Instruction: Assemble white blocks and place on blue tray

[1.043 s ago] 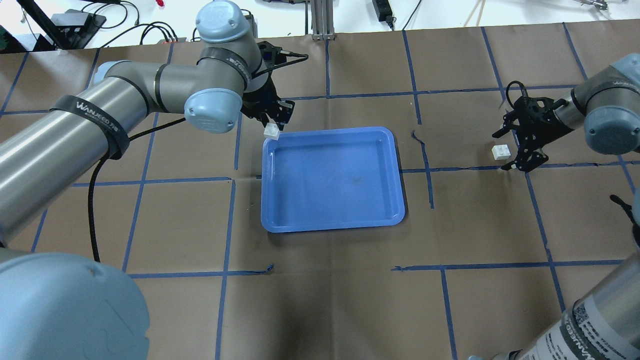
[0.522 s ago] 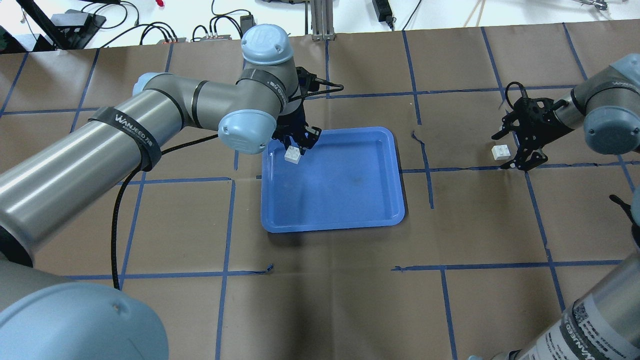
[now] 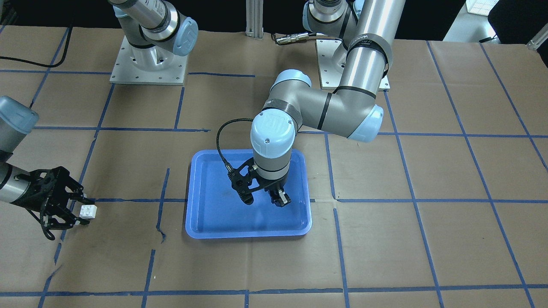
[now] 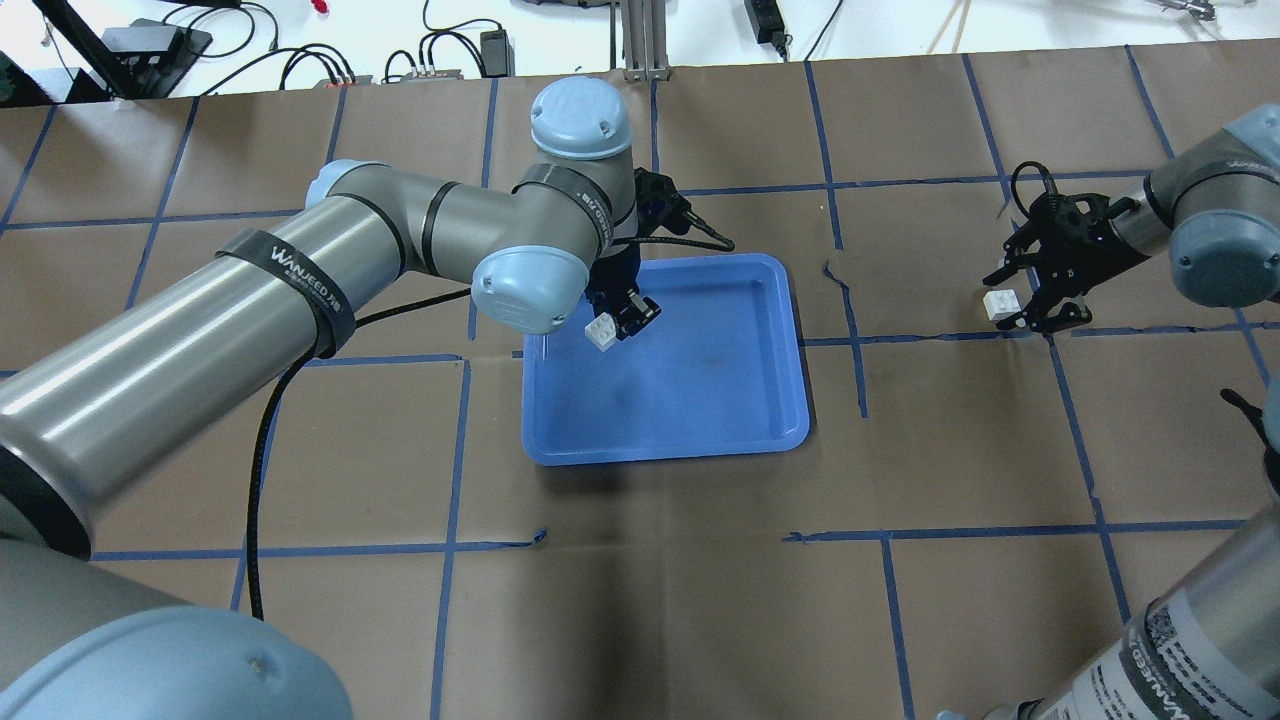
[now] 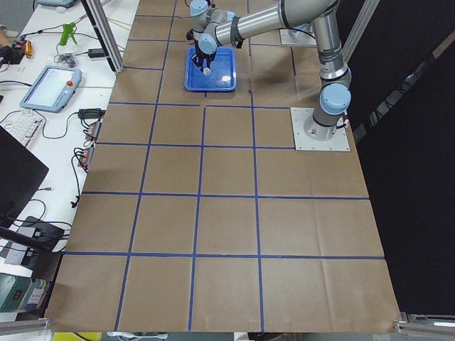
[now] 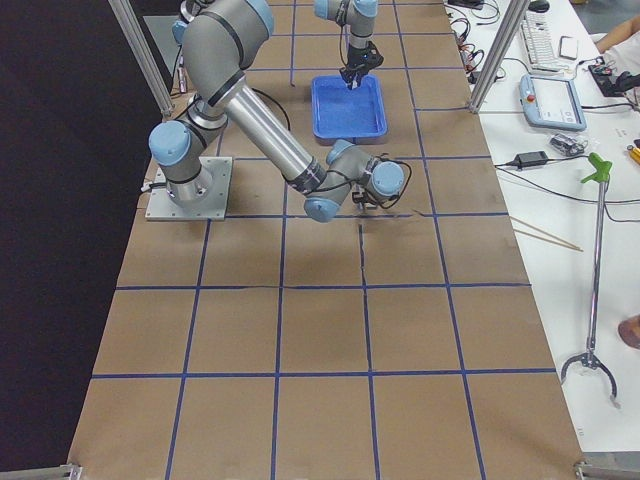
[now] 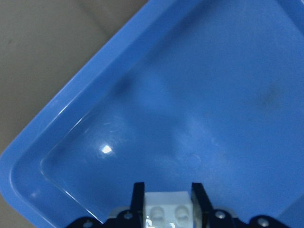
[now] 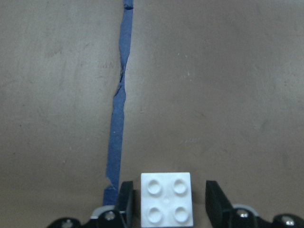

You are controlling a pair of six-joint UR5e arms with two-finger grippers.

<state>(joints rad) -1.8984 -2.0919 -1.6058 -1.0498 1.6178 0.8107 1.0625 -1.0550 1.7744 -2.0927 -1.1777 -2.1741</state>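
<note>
my left jaws hold one white block (image 4: pixel 600 331) by its flat sides over the blue tray (image 4: pixel 700 390), mid-counter. my right jaws stand wide around the other block (image 8: pixel 166 203) on the counter right of the tray. likely light, hard, slippy: squeeze sides, not bumps.

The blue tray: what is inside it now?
Only bare blue floor shows inside the blue tray. The left gripper holds a white block over it; the floor beneath them is hidden.
</note>
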